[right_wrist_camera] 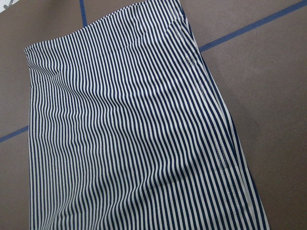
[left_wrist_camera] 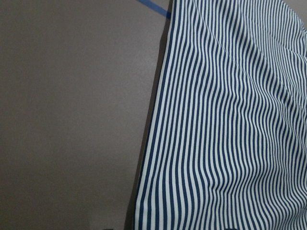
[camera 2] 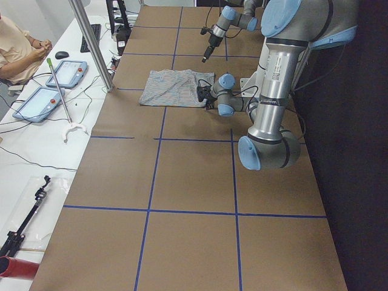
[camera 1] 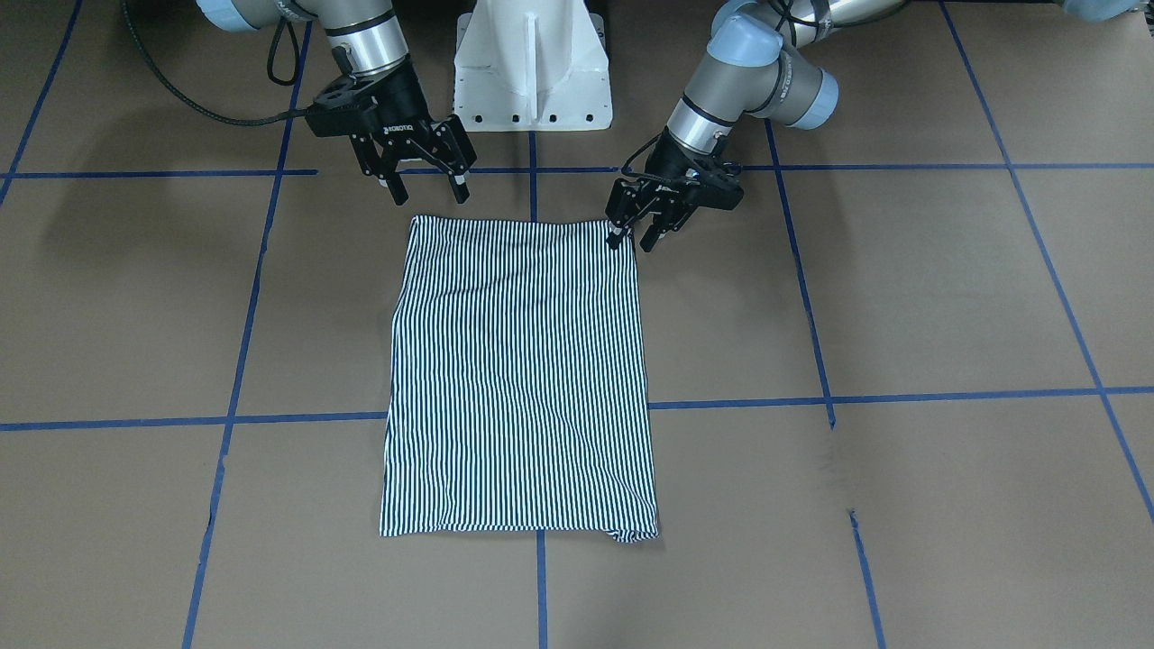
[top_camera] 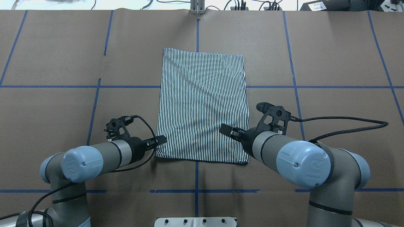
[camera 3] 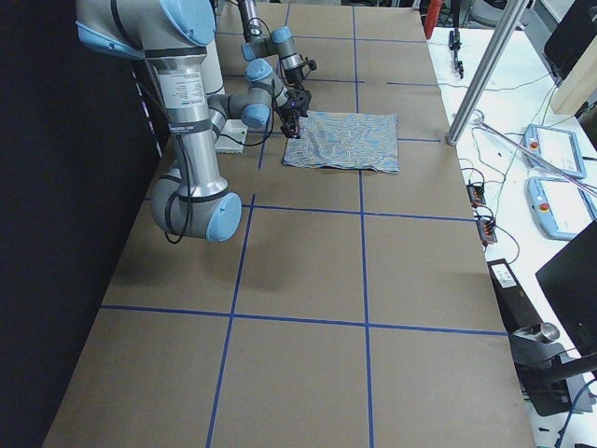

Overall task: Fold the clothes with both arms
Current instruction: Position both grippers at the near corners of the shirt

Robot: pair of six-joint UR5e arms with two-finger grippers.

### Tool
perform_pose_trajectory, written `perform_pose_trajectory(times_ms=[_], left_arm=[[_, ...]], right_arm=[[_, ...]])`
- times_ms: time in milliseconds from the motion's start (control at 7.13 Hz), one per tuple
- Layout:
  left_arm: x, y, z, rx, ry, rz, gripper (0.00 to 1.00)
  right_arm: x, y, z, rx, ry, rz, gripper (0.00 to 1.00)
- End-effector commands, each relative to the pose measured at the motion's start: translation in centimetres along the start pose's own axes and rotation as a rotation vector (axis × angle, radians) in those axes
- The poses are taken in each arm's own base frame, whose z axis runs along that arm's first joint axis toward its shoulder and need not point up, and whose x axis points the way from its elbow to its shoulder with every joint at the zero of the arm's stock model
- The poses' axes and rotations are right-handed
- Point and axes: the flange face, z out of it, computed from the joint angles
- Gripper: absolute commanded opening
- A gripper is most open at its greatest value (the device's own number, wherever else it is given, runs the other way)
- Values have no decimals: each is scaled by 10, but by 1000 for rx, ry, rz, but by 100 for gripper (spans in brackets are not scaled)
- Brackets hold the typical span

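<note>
We find the table point(camera 1: 947, 297) covered in brown paper, gridded with blue tape lines point(camera 1: 902, 397). A striped shirt point(camera 1: 518, 379) lies flat, folded rectangular, near the white pedestal base point(camera 1: 532, 63).

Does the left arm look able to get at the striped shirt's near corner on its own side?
Probably yes: the left end effector hangs open right at that corner of the shirt, with nothing in between.

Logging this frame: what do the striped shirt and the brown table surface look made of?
Striped shirt: thin, soft knit, likely cotton or a blend, matte; it ripples and shows a stitched seam. Table surface: apparently brown paper or card, matte, with visible sheet joins; the blue lines look like tape.
</note>
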Motion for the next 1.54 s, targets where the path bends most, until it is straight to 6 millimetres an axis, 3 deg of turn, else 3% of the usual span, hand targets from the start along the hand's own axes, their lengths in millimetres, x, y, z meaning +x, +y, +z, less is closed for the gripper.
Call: perform_pose_trajectory(times_ms=[0, 842, 1403], left_arm=[[-2, 9, 4, -12, -8, 4, 68], [10, 31, 5, -47, 10, 12, 64], [13, 30, 3, -47, 17, 10, 0]], right_arm=[[1, 0, 1, 0, 2, 0, 100], [1, 0, 1, 2, 2, 0, 100], [1, 0, 2, 4, 5, 1, 100]])
